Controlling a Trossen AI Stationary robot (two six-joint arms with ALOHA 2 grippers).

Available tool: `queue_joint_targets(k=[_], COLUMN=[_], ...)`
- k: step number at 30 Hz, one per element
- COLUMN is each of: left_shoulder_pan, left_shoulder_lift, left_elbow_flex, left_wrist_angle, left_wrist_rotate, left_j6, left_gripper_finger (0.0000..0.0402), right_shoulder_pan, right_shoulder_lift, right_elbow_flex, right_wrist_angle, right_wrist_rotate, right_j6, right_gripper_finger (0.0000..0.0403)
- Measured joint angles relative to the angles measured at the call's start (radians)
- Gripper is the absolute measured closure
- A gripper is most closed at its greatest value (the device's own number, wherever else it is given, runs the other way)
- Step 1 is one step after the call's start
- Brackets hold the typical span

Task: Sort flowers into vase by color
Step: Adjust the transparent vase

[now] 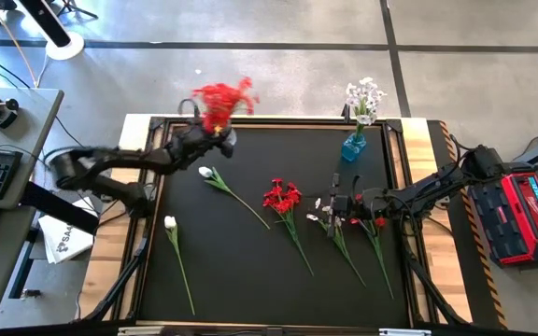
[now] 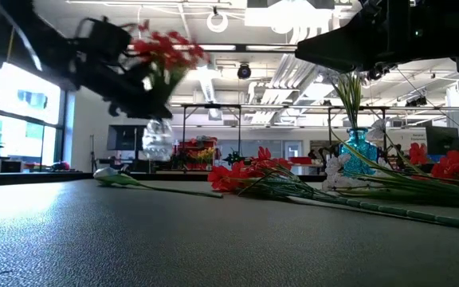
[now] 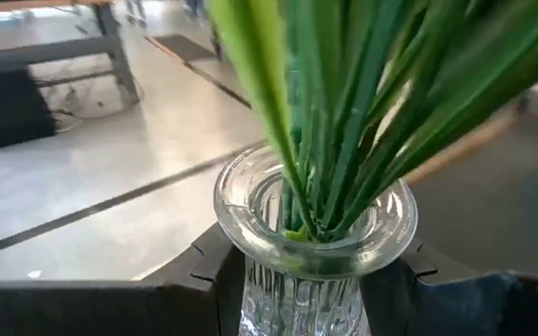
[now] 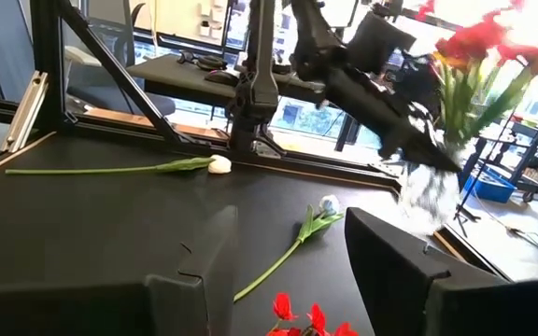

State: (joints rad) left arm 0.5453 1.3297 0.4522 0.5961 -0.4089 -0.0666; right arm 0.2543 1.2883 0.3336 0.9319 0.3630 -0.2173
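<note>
Glass vase [image 3: 314, 245] clamped between left gripper [image 3: 311, 280] fingers, lifted, tilted.
Red flowers [image 1: 223, 97] could spill. Right gripper [image 4: 288, 271], open and empty, hovered over sprays beside blue vase [image 1: 354, 146].

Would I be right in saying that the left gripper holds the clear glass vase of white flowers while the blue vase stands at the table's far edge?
Not quite: the flowers in the clear glass vase held by the left gripper are red, as the high view shows. The white flowers are in the blue vase, which does stand at the far edge.

Red flowers [image 1: 222, 96], clear ribbed vase [image 3: 314, 245], black table [image 1: 250, 271].
</note>
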Motion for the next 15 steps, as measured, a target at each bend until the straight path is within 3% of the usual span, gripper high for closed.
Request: queue_joint_targets(k=[7, 15], left_shoulder_pan=[0.012, 0.011], left_shoulder_lift=[0.241, 0.295], left_elbow_flex=[0.124, 0.15], left_wrist_angle=[-0.001, 0.007], left_wrist_rotate=[0.012, -0.041], left_j6=[0.069, 0.074], left_gripper_finger=[0.0264, 0.0255], right_shoulder_pan=[0.0, 0.0], right_shoulder_lift=[0.0, 0.0], right_elbow_flex=[0.0, 0.0], right_wrist_angle=[-0.022, -0.037], right_wrist_rotate=[0.0, 0.0], right_j6=[0.034, 0.063], right_gripper_finger=[0.0234, 0.0234])
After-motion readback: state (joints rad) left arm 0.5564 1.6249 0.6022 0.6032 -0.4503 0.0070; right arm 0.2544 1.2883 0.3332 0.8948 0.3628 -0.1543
